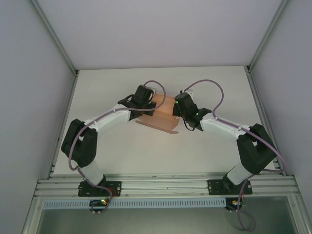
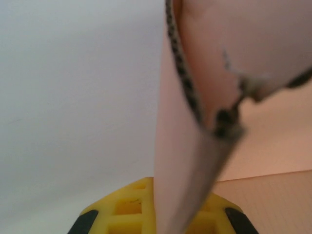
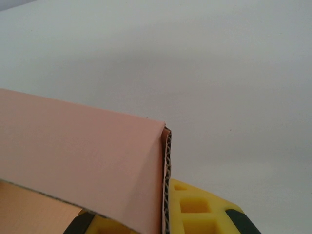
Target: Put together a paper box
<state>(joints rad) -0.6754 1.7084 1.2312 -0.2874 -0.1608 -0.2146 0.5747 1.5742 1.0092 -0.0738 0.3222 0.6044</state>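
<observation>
Seen from above, the rail (image 1: 165, 185) at the near edge of the counter (image 1: 122, 156) carries both bases. From there the left arm (image 1: 105, 119) bends toward one o'clock and the right arm (image 1: 224, 127) toward eleven o'clock. They meet over the middle of the counter, where the paper box (image 1: 165, 116) sits. It is salmon-pink card, partly folded, with a flap (image 1: 158, 126) jutting toward six o'clock (its full shape is hard to read from up here). The left claw (image 1: 147, 101) is at the box's nine o'clock side and the right claw (image 1: 183, 111) at its three o'clock side.

In the left wrist view, the left claw is closed on a wall of the card. The card's corrugated cut edge rises toward twelve o'clock from between the yellow pads (image 2: 127, 210). In the right wrist view, the right claw is pinched on a folded corner of the card between its own pads (image 3: 197, 210). A pink panel spreads from there toward nine o'clock. Past the card lies pale, plain surface.
</observation>
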